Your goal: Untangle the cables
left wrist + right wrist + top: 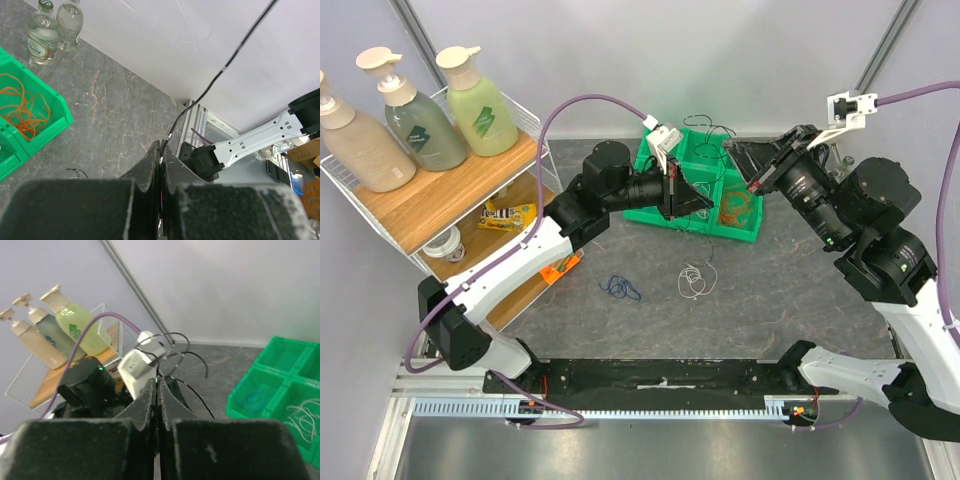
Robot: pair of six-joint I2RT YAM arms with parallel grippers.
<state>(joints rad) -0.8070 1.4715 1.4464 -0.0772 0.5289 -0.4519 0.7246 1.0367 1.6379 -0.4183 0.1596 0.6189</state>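
Note:
A thin black cable loops above the back of the green tray. My left gripper hangs over the tray and is shut on this black cable, which runs taut up and to the right from its fingertips. My right gripper faces it from the right, shut on the black cable whose loops curl beyond its tips. An orange cable lies in a tray compartment. On the table lie a blue cable and a white cable.
A wire rack with three pump bottles stands at the left. Two small glass bottles stand by the back wall. Other tray compartments hold a blue coil and white wires.

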